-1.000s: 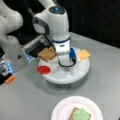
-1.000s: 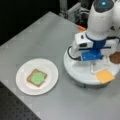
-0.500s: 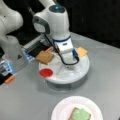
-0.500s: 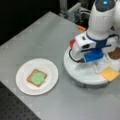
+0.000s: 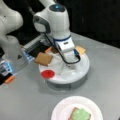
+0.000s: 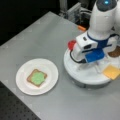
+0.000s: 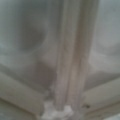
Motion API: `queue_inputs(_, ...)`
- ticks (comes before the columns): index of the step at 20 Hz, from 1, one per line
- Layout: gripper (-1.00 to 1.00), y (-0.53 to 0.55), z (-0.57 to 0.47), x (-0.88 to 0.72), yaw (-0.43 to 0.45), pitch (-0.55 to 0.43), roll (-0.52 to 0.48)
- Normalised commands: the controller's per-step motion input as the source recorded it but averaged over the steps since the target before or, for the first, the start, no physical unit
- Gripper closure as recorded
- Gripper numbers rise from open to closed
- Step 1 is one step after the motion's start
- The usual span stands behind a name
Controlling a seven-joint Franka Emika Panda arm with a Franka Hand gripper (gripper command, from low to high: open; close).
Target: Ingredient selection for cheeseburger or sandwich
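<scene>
The sandwich [image 6: 37,77] so far is a toast square with the green lettuce blob [image 5: 81,114] on top, sitting on the round white plate [image 6: 51,67] on the grey table [image 6: 37,37]. The other ingredients lie well apart from it on the white divided tray [image 5: 82,70]: a red tomato disc [image 5: 47,74], a second toast square [image 5: 44,58], a yellow cheese square [image 6: 111,72] and a dark brown patty disc [image 6: 116,52] at the far side. The gripper [image 5: 67,61] is down low over the middle of that tray, between the pieces, and I cannot tell how wide its jaws stand. The wrist view only shows the tray's white ribs close up.
</scene>
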Motion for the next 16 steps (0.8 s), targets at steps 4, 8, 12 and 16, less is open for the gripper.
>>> queue_inputs(4, -1.0, 0.14, -0.11, -0.04, 0.351, -0.16, 0.008)
queue_inputs(8, -1.0, 0.14, -0.11, -0.03, 0.292, -0.163, 0.009)
queue_inputs(12, -1.0, 0.14, -0.12, -0.04, 0.25, -0.161, 0.015)
queue_inputs(16, -1.0, 0.15, -0.12, -0.06, 0.234, -0.158, 0.015)
